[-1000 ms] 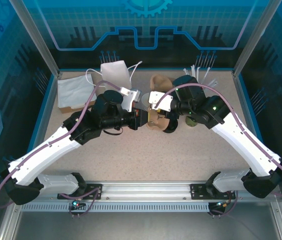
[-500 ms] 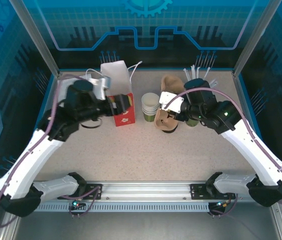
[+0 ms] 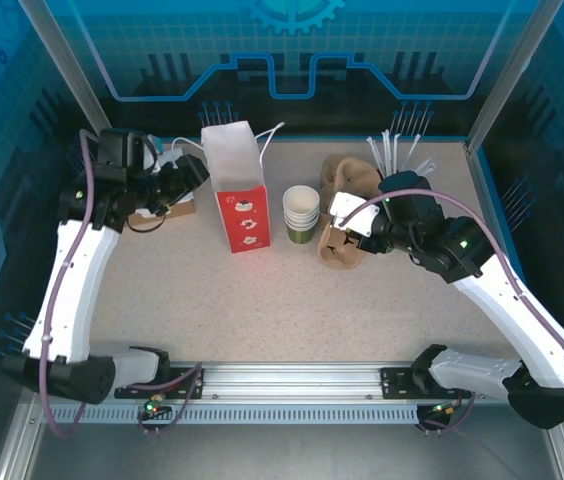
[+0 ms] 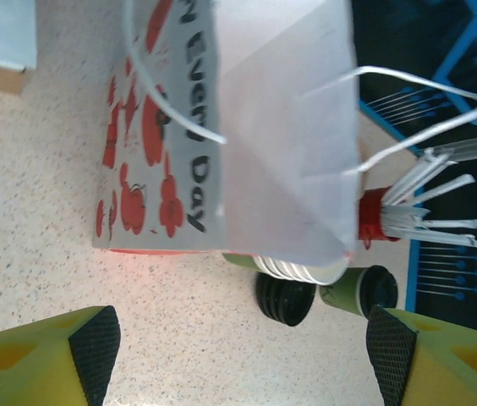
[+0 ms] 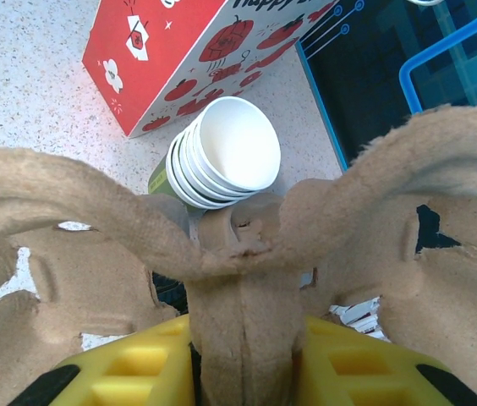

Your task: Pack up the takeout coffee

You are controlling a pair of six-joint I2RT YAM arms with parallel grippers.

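Observation:
A green paper cup (image 4: 344, 292) capped with a black lid (image 4: 382, 290) stands beyond the bag in the left wrist view. My left gripper (image 3: 184, 175) (image 4: 243, 355) is open at the far left of the table, well short of the cup, with nothing between its fingers. A stack of nested white cups with green bases (image 3: 301, 213) (image 5: 226, 156) stands mid-table. My right gripper (image 3: 350, 225) (image 5: 243, 364) is shut on the centre ridge of the brown moulded cup carrier (image 3: 340, 248) (image 5: 247, 279), just right of that stack.
A red-and-white paper bag (image 3: 234, 185) (image 4: 222, 127) with string handles stands upright left of the cup stack. A stack of black lids (image 4: 285, 298) sits right of the cup stack. A red cup of white straws (image 4: 374, 216) (image 3: 392, 150) is at the back right. Flat white packaging (image 3: 147, 195) lies under the left arm.
My left arm has swung from the table's centre back to the far left, uncovering the bag and cup stack. My right gripper has carried the carrier slightly right and nearer.

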